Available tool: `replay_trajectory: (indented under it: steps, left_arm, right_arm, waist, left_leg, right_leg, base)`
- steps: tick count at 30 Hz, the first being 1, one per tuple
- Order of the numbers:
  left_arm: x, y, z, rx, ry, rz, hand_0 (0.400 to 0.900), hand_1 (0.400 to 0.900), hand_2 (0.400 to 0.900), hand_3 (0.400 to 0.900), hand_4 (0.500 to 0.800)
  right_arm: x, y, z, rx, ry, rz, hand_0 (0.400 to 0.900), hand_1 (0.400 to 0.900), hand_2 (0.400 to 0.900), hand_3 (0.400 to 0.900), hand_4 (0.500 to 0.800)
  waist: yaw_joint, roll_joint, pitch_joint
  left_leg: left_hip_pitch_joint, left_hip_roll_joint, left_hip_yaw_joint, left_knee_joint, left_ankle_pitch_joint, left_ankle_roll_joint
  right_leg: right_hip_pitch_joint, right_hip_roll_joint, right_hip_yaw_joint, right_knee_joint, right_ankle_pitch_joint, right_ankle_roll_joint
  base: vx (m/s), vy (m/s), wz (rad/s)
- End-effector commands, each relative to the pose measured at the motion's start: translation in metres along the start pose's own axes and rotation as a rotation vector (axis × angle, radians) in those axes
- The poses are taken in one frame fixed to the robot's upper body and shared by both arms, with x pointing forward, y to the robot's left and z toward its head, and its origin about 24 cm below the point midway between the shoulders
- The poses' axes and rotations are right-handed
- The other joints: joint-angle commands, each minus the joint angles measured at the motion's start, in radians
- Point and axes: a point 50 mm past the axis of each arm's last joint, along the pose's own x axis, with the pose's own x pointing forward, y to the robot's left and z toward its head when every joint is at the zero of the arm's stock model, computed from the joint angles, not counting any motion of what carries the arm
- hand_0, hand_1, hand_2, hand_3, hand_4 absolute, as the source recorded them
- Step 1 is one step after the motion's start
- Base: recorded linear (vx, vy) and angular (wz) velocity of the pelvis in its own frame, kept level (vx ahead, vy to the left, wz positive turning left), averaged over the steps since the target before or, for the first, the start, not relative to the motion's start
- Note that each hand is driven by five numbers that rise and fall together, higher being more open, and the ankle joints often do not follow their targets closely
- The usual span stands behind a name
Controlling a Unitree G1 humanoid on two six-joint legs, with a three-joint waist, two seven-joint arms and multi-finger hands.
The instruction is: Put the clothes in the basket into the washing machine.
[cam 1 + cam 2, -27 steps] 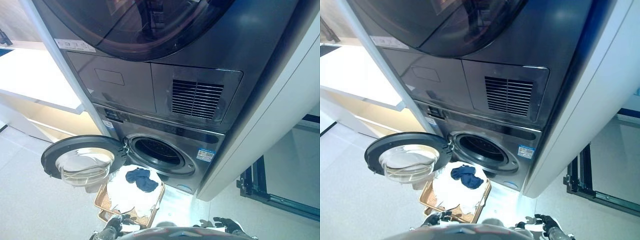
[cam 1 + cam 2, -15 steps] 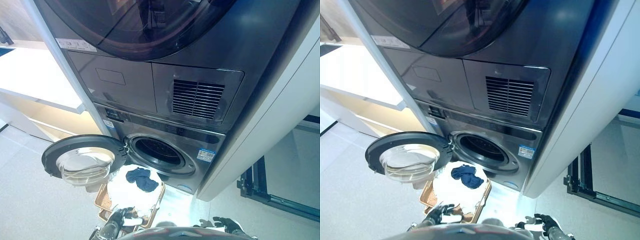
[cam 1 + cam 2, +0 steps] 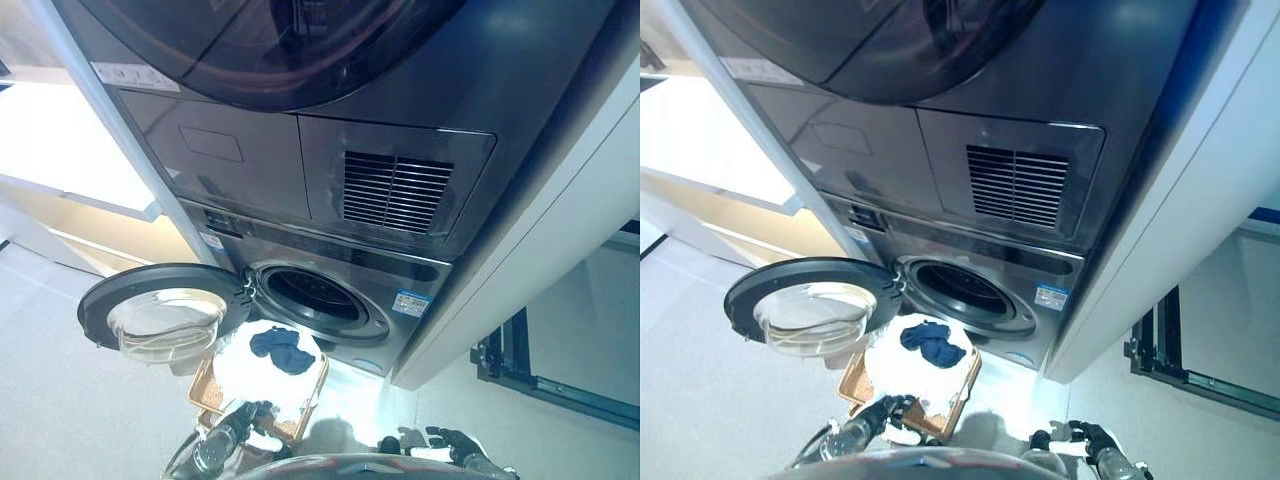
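A brown wicker basket point(image 3: 206, 392) stands on the floor in front of the lower washing machine point(image 3: 400, 275). It holds a heap of white cloth point(image 3: 245, 368) with a dark blue garment point(image 3: 282, 348) on top. The machine's round door point(image 3: 160, 310) is swung open to the left and the drum opening point(image 3: 315, 298) is dark inside. My left hand point(image 3: 240, 420) is at the basket's near edge, by the white cloth; it is open and holds nothing. My right hand point(image 3: 450, 445) hangs open low on the right, away from the basket.
A second machine with a dark round door point(image 3: 280, 50) is stacked above, with a vent grille point(image 3: 395, 192) below it. A pale counter point(image 3: 60, 160) runs along the left. A black metal frame point(image 3: 520, 365) stands on the floor to the right.
My left hand has moved only slightly at the basket's near rim. The camera has shifted slightly; the right hand has stayed put.
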Motion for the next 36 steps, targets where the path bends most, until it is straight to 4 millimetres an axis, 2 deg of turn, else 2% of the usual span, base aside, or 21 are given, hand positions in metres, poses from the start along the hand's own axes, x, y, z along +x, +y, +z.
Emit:
replay_trajectory:
  steps: [1,6,7,9,10,13,15,16,17,19,20,22,23,25,27,28,29,30,31,33,36]
  left_arm:
    - [0.006,0.066,0.053,0.215,-0.229,0.166,0.9,0.9,0.9,0.9,0.8]
    - [0.002,0.097,0.089,0.268,-0.355,0.284,0.9,0.9,0.9,0.9,0.8]
    - [0.025,0.085,0.087,0.299,-0.238,0.272,0.9,0.9,0.9,0.9,0.8]
    - [0.027,0.091,0.065,0.308,-0.119,0.332,0.9,0.9,0.9,0.9,0.8]
    - [0.026,0.113,0.087,0.415,-0.177,0.384,0.9,0.9,0.9,0.9,0.8]
    - [0.023,0.143,0.124,0.445,-0.247,0.498,0.9,0.9,0.9,0.9,0.8]
    - [0.021,0.155,0.142,0.513,-0.286,0.551,0.9,0.9,0.9,0.9,0.8]
    - [0.021,0.155,0.142,0.513,-0.286,0.551,0.9,0.9,0.9,0.9,0.8]
    - [0.016,0.167,0.155,0.596,-0.317,0.61,0.9,0.9,0.9,0.9,0.8]
    - [0.013,0.173,0.162,0.656,-0.325,0.642,0.9,0.9,0.9,0.9,0.8]
    - [0.01,0.183,0.174,0.71,-0.329,0.703,0.9,0.9,0.9,0.9,0.8]
    - [0.008,0.188,0.178,0.737,-0.328,0.725,0.9,0.9,0.9,0.9,0.8]
    - [0.003,0.2,0.184,0.778,-0.319,0.766,0.9,0.9,0.9,0.9,0.8]
    - [0.001,0.204,0.186,0.796,-0.308,0.779,0.9,0.9,0.9,0.9,0.8]
    - [-0.004,0.217,0.188,0.833,-0.281,0.788,0.9,0.9,0.9,0.9,0.8]
    - [-0.004,0.217,0.188,0.833,-0.281,0.788,0.9,0.9,0.9,0.9,0.8]
    - [-0.007,0.227,0.186,0.861,-0.237,0.785,0.9,0.9,0.9,0.9,0.8]
    - [-0.007,0.226,0.186,0.862,-0.238,0.785,0.9,0.9,0.9,0.9,0.8]
    - [-0.011,0.236,0.183,0.902,-0.196,0.775,0.9,0.9,0.9,0.9,0.8]
    - [-0.014,0.241,0.182,0.939,-0.173,0.773,0.9,0.9,0.9,0.9,0.8]
    - [-0.018,0.25,0.182,0.961,-0.138,0.781,0.9,0.9,0.9,0.9,0.8]
  right_arm:
    - [0.004,-0.023,0.031,0.076,-0.096,-0.075,0.9,0.9,0.9,0.9,0.8]
    - [0.005,-0.041,0.04,0.137,-0.109,-0.147,0.9,0.9,0.9,0.9,0.8]
    - [0.008,-0.037,0.053,0.119,-0.124,-0.147,0.9,0.9,0.9,0.9,0.8]
    - [0.008,-0.042,0.066,0.088,-0.163,-0.197,0.9,0.9,0.9,0.9,0.8]
    - [0.006,-0.056,0.075,0.066,-0.191,-0.25,0.9,0.9,0.9,0.9,0.8]
    - [0.002,-0.08,0.108,0.045,-0.272,-0.354,0.9,0.9,0.9,0.9,0.8]
    - [-0.003,-0.096,0.116,0.03,-0.296,-0.425,0.9,0.9,0.9,0.9,0.8]
    - [-0.003,-0.096,0.116,0.031,-0.296,-0.426,0.9,0.9,0.9,0.9,0.8]
    - [-0.008,-0.112,0.118,0.038,-0.303,-0.5,0.9,0.9,0.9,0.9,0.8]
    - [-0.009,-0.116,0.119,0.048,-0.308,-0.523,0.9,0.9,0.9,0.9,0.8]
    - [-0.013,-0.127,0.119,0.09,-0.306,-0.585,0.9,0.9,0.9,0.9,0.8]
    - [-0.013,-0.128,0.117,0.101,-0.296,-0.592,0.9,0.9,0.9,0.9,0.8]
    - [-0.012,-0.128,0.099,0.121,-0.239,-0.605,0.9,0.9,0.9,0.9,0.8]
    - [-0.011,-0.125,0.09,0.132,-0.217,-0.606,0.9,0.9,0.9,0.9,0.8]
    - [-0.012,-0.119,0.05,0.2,-0.125,-0.605,0.9,0.9,0.9,0.9,0.8]
    - [-0.012,-0.119,0.05,0.201,-0.124,-0.605,0.9,0.9,0.9,0.9,0.8]
    - [-0.015,-0.119,0.024,0.247,-0.06,-0.613,0.9,0.9,0.9,0.9,0.8]
    - [-0.015,-0.118,0.024,0.247,-0.06,-0.613,0.9,0.9,0.9,0.9,0.8]
    - [-0.02,-0.119,0.004,0.295,-0.018,-0.622,0.9,0.9,0.9,0.9,0.8]
    - [-0.022,-0.119,-0.007,0.343,-0.001,-0.623,0.9,0.9,0.9,0.9,0.8]
    - [-0.022,-0.12,-0.004,0.376,-0.008,-0.626,0.9,0.9,0.9,0.9,0.8]
  waist:
    - [-0.002,-0.058,0.058]
    - [-0.009,-0.056,0.128]
    - [-0.028,-0.063,0.14]
    - [-0.045,-0.069,0.151]
    - [-0.049,-0.066,0.162]
    - [-0.067,-0.062,0.199]
    - [-0.075,-0.056,0.215]
    - [-0.074,-0.055,0.214]
    - [-0.081,-0.05,0.222]
    - [-0.084,-0.046,0.226]
    - [-0.091,-0.041,0.236]
    - [-0.093,-0.039,0.235]
    - [-0.099,-0.037,0.244]
    - [-0.106,-0.038,0.245]
    - [-0.126,-0.038,0.249]
    - [-0.126,-0.038,0.247]
    - [-0.143,-0.044,0.248]
    - [-0.142,-0.043,0.246]
    - [-0.155,-0.047,0.243]
    - [-0.163,-0.052,0.238]
    - [-0.171,-0.058,0.233]
  left_leg:
    - [-0.071,-0.033,0.007,-0.001,0.0,0.013]
    - [-0.152,-0.04,0.016,0.012,0.02,0.018]
    - [-0.163,-0.036,0.03,0.02,0.018,0.018]
    - [-0.204,-0.032,0.048,0.037,0.016,0.019]
    - [-0.232,-0.033,0.053,0.058,0.007,0.021]
    - [-0.329,-0.038,0.054,0.124,0.004,0.021]
    - [-0.383,-0.04,0.055,0.159,0.0,0.018]
    - [-0.387,-0.04,0.055,0.161,-0.001,0.018]
    - [-0.417,-0.04,0.055,0.173,-0.004,0.016]
    - [-0.438,-0.04,0.057,0.184,-0.005,0.016]
    - [-0.463,-0.036,0.058,0.188,-0.002,0.013]
    - [-0.477,-0.035,0.058,0.19,-0.002,0.012]
    - [-0.491,-0.033,0.061,0.194,-0.007,0.013]
    - [-0.503,-0.032,0.062,0.197,-0.007,0.012]
    - [-0.528,-0.032,0.061,0.212,-0.012,0.012]
    - [-0.529,-0.032,0.061,0.213,-0.013,0.012]
    - [-0.55,-0.03,0.06,0.227,-0.017,0.012]
    - [-0.552,-0.03,0.06,0.228,-0.018,0.012]
    - [-0.573,-0.03,0.055,0.243,-0.024,0.012]
    - [-0.604,-0.028,0.051,0.263,-0.031,0.011]
    - [-0.639,-0.025,0.047,0.278,-0.035,0.008]
  right_leg:
    - [-0.035,-0.006,0.054,0.034,0.018,0.067]
    - [-0.125,-0.008,0.066,0.055,0.031,0.062]
    - [-0.15,-0.006,0.078,0.069,0.029,0.059]
    - [-0.201,-0.003,0.103,0.082,0.036,0.056]
    - [-0.232,-0.004,0.111,0.1,0.035,0.055]
    - [-0.323,-0.013,0.112,0.149,0.036,0.048]
    - [-0.37,-0.02,0.11,0.17,0.037,0.047]
    - [-0.373,-0.02,0.11,0.171,0.037,0.047]
    - [-0.406,-0.023,0.11,0.184,0.037,0.049]
    - [-0.426,-0.025,0.11,0.194,0.037,0.049]
    - [-0.457,-0.025,0.111,0.201,0.038,0.05]
    - [-0.471,-0.025,0.11,0.202,0.039,0.05]
    - [-0.491,-0.02,0.115,0.206,0.037,0.051]
    - [-0.501,-0.02,0.116,0.206,0.038,0.051]
    - [-0.523,-0.016,0.118,0.21,0.037,0.051]
    - [-0.524,-0.016,0.118,0.211,0.037,0.051]
    - [-0.541,-0.014,0.116,0.218,0.034,0.05]
    - [-0.543,-0.014,0.116,0.218,0.034,0.05]
    - [-0.56,-0.012,0.114,0.225,0.032,0.048]
    - [-0.583,-0.01,0.111,0.231,0.033,0.046]
    - [-0.614,-0.008,0.11,0.238,0.035,0.047]
  base:
    - [-0.05,-0.012,-0.07]
    - [-0.11,0.0,-0.11]
    - [-0.1,0.019,-0.34]
    - [-0.09,0.032,-0.43]
    - [-0.11,0.011,-0.22]
    - [-0.13,0.004,-0.01]
    - [-0.07,-0.001,0.0]
    - [-0.04,-0.006,-0.01]
    - [0.0,0.0,0.0]
    - [-0.04,-0.004,0.0]
    - [-0.04,-0.008,-0.02]
    - [0.0,-0.004,-0.06]
    - [-0.01,-0.012,-0.11]
    - [0.0,-0.015,-0.09]
    - [0.01,-0.01,-0.04]
    - [0.0,0.0,0.0]
    - [0.0,0.0,0.0]
    - [0.0,-0.037,0.02]
    - [-0.01,-0.031,0.03]
    - [-0.02,-0.037,0.06]
    - [-0.03,-0.029,0.05]
